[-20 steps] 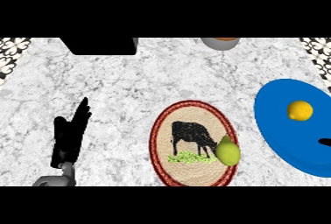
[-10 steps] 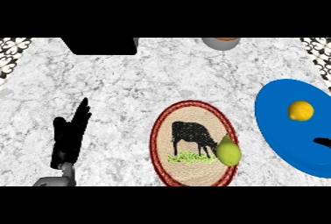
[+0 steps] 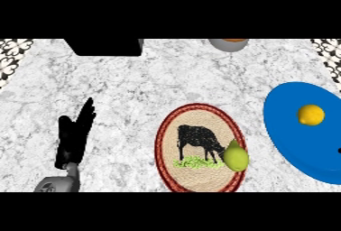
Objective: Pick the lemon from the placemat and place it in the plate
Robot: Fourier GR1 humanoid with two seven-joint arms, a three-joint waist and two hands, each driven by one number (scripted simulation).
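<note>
Left hand rests open on the counter, holding nothing.

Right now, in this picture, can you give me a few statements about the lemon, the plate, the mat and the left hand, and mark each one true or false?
1. The lemon lies on the blue plate. True.
2. The green fruit lies on the plate. False: it sits at the right edge of the mat, apart from the plate.
3. The left hand holds the lemon. False: it is open with straight fingers, left of the mat, and holds nothing.
4. The mat shows a black cow. True.
5. The plate is left of the mat. False: it is to the mat's right.
</note>
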